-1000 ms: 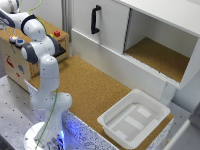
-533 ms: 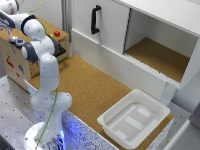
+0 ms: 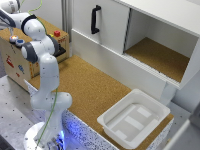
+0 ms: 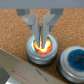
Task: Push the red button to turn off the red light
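In the wrist view the gripper (image 4: 43, 31) has its two fingers drawn nearly together, holding nothing, their tips set down over the glowing orange centre of the red button (image 4: 42, 48); whether they touch the cap or hang just above it cannot be told. So the button lies straight along the gripper's own approach line, directly beneath the tips, and the press looks to need only a short straight downward push, with no sideways correction. The orange glow suggests the light is not yet off. Just beside the red button sits the similar blue button (image 4: 75, 57), close but apart, so any sideways drift toward it is the risk. Both stand on a cork-textured top, and a pale slanted edge crosses the near corner of that view; what it is cannot be told. In the exterior view the gripper (image 3: 13, 36) is at the far left of the scene, over the top of a cardboard-coloured box (image 3: 15, 62); the buttons there are too small to make out well. A small red cube (image 3: 57, 34) sits farther along the box top, well clear. The cork surface (image 3: 95, 85), the white bin (image 3: 132, 120) and the open cabinet (image 3: 160, 55) lie well off to the right.
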`<state>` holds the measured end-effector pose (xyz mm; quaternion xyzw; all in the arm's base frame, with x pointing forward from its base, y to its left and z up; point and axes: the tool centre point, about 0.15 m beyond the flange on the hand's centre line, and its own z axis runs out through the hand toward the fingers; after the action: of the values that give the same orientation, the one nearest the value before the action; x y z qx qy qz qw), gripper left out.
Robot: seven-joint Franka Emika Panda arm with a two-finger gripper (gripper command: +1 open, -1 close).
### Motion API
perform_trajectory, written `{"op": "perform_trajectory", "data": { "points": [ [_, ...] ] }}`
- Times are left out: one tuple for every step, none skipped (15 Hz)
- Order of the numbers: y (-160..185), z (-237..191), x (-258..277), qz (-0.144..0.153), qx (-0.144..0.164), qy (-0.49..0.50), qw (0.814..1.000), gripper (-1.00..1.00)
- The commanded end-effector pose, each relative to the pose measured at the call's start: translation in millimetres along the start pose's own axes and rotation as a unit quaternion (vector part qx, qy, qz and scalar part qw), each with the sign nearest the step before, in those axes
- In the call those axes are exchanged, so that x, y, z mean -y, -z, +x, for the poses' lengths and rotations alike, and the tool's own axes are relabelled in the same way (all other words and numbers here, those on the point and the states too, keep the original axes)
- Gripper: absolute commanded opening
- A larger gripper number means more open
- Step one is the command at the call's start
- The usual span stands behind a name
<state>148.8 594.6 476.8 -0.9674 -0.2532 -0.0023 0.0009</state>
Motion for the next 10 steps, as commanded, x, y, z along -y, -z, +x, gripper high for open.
{"op": "perform_trajectory", "data": {
  "points": [
    [-25.3, 50.3, 16.2, -0.035, 0.094, 0.01, 0.995, -1.0],
    [-37.9, 56.4, 10.2, -0.031, 0.096, 0.01, 0.995, -1.0],
    [-51.9, 60.2, 5.2, -0.032, 0.117, 0.009, 0.993, -1.0],
    [-49.9, 57.4, 6.5, -0.032, 0.117, 0.013, 0.992, -1.0],
    [-34.5, 50.1, 9.7, -0.032, 0.104, 0.012, 0.994, -1.0],
    [-2.7, 38.4, 13.9, -0.032, 0.073, 0.009, 0.997, -1.0],
    [29.2, 27.4, 19.4, -0.048, 0.057, 0.016, 0.997, -1.0],
    [47.1, 21.6, 21.5, -0.075, 0.066, 0.021, 0.995, -1.0],
    [64.5, 14.3, 15.9, -0.087, 0.063, 0.011, 0.994, 1.0],
    [73.4, 11.0, 10.5, -0.1, 0.062, 0.001, 0.993, 1.0]
  ]
}}
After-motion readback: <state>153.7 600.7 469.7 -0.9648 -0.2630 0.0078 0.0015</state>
